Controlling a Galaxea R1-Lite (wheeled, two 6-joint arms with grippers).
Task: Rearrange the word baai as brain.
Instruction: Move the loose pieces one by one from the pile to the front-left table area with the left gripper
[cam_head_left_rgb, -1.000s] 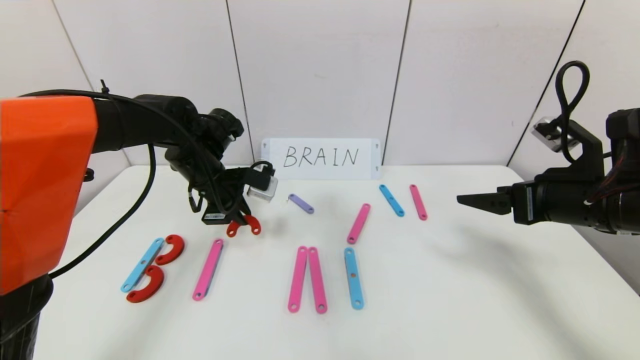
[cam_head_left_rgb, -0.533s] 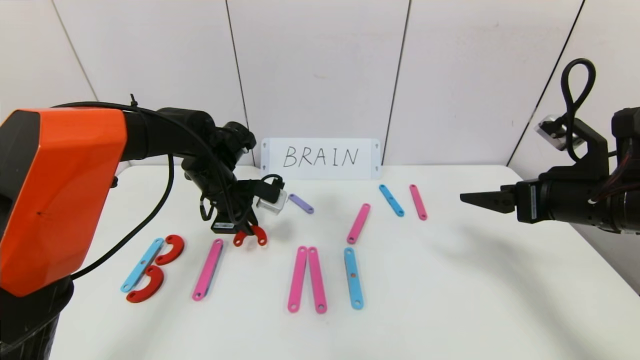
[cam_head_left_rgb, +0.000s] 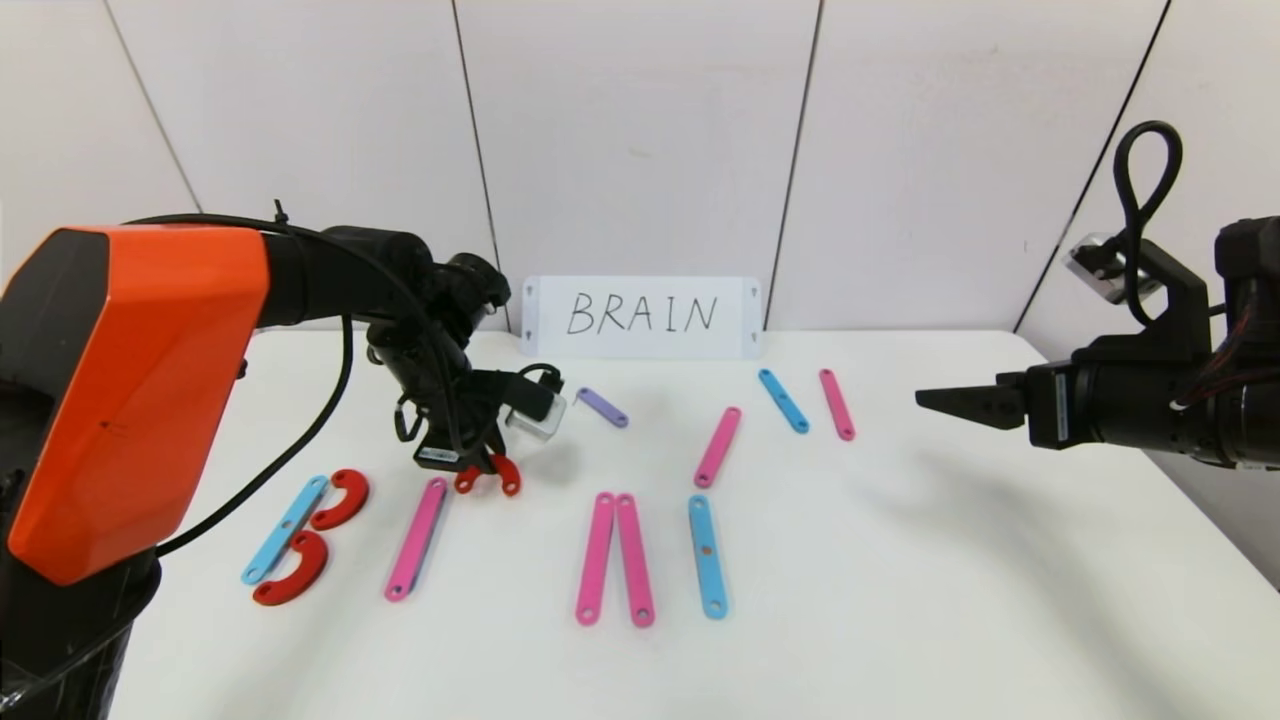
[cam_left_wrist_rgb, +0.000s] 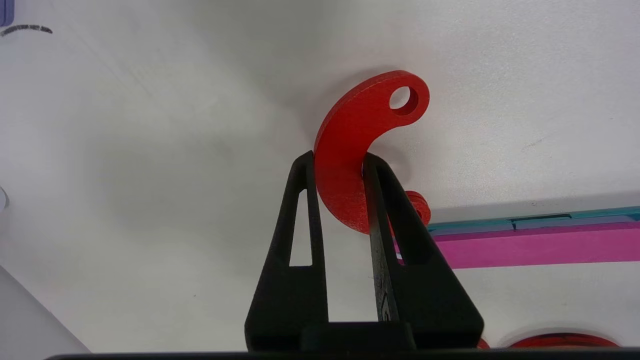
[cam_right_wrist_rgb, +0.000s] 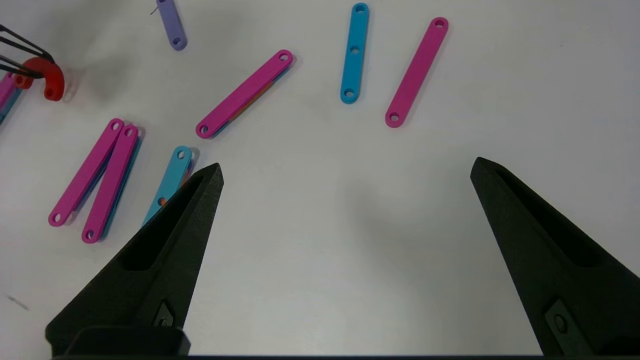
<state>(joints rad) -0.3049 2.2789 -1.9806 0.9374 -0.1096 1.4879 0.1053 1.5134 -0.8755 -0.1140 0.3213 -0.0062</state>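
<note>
Curve (cam_left_wrist_rgb: 350, 165), red, sits pinched between my left gripper's (cam_left_wrist_rgb: 340, 160) jaws, a pink strip (cam_left_wrist_rgb: 525, 245) just beside them; my right gripper's (cam_right_wrist_rgb: 345, 170) jaws gape wide, empty, above the worktop (cam_right_wrist_rgb: 320, 280).

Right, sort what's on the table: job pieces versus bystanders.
Job pieces:
- red C-shaped curve, clamped in the left gripper
- B of blue strip and two red curves
- pink strips
- lilac strip

Bystanders:
- white BRAIN card, reference only
- right gripper, open, idle above the table
</note>
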